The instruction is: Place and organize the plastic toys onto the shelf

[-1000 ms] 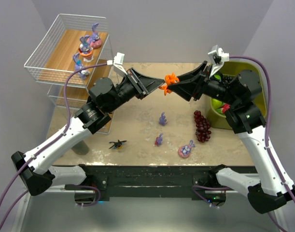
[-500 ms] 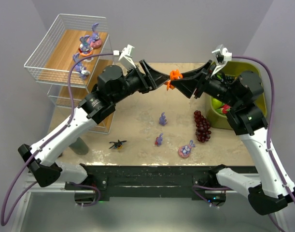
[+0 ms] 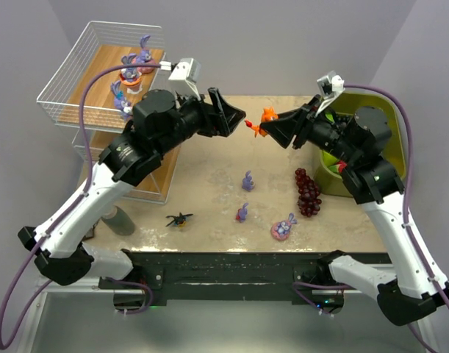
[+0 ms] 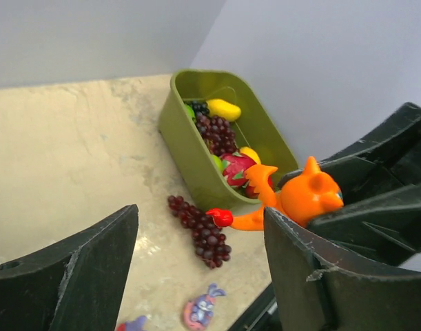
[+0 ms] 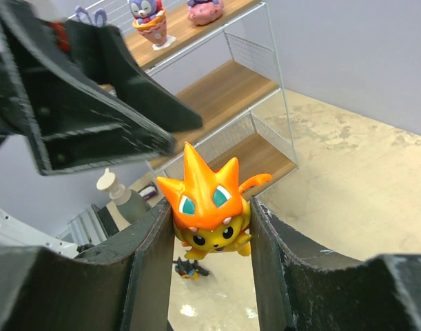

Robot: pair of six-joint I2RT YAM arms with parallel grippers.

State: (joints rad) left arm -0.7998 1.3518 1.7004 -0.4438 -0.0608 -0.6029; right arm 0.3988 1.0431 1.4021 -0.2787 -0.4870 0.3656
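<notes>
My right gripper [image 3: 268, 126] [image 5: 210, 214] is shut on the orange toy [image 3: 267, 115] [image 5: 204, 200] [image 4: 303, 200], held in the air above the table's far middle. Just left of it, my left gripper [image 3: 237, 121] [image 4: 200, 214] stands open and holds nothing. The shelf [image 3: 84, 81] [image 5: 217, 89] stands at the far left with three bunny toys [image 3: 128, 70] on its upper boards. On the table lie two purple toys [image 3: 248, 180] [image 3: 242, 213], a bunny on a pink base [image 3: 283, 228] [image 4: 202, 310] and a black insect toy [image 3: 178, 218] [image 5: 188, 269].
A dark grape bunch [image 3: 308, 193] [image 4: 203, 231] lies beside the olive-green bin [image 3: 397, 125] [image 4: 189, 148] of fruits at the right. A grey bottle [image 3: 120, 219] [image 5: 124, 196] stands by the shelf's near corner, under my left arm.
My left gripper opened, let go of the orange toy and drew back to the left. The right gripper kept its grip on the toy and shifted slightly right.
</notes>
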